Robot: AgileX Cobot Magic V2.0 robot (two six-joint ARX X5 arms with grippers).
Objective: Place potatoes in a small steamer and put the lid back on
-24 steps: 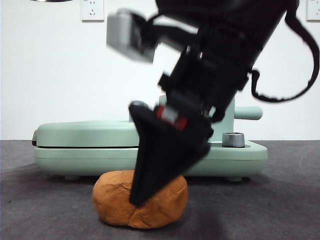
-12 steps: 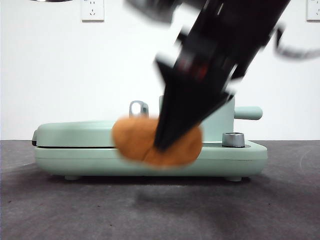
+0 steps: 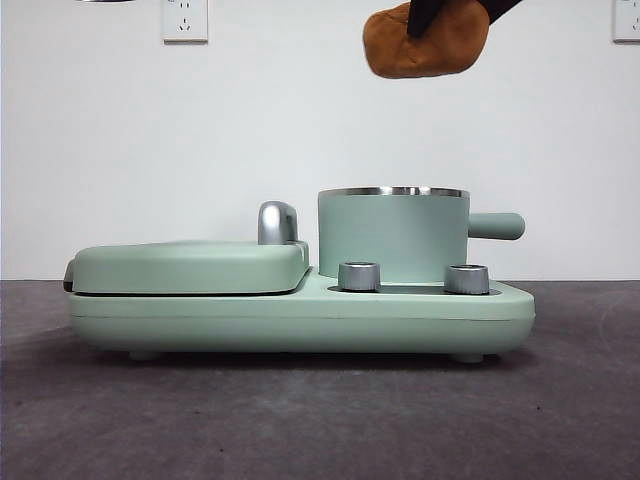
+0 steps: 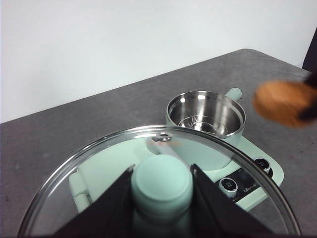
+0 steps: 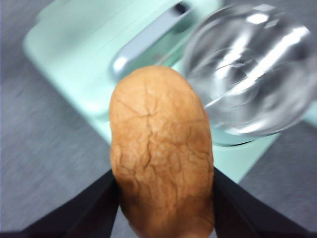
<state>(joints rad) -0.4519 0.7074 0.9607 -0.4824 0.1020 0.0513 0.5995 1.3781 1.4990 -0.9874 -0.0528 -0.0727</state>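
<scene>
Right gripper (image 5: 163,198): pinched the orange-brown wrinkled oval potato (image 3: 427,40) across its long axis, high above the open mint-green steel-rimmed steamer pot (image 3: 393,232), towards the table's far edge.
Left gripper (image 4: 162,184): clamped the glass lid's (image 4: 79,168) green knob, aloft.

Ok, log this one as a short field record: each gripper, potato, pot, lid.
right gripper: shut on the potato, held high above the steamer pot
left gripper: shut on the lid knob, lid held off the pot
steamer pot: open, nothing inside, seated on the mint-green appliance
potato: not yet in the pot
</scene>
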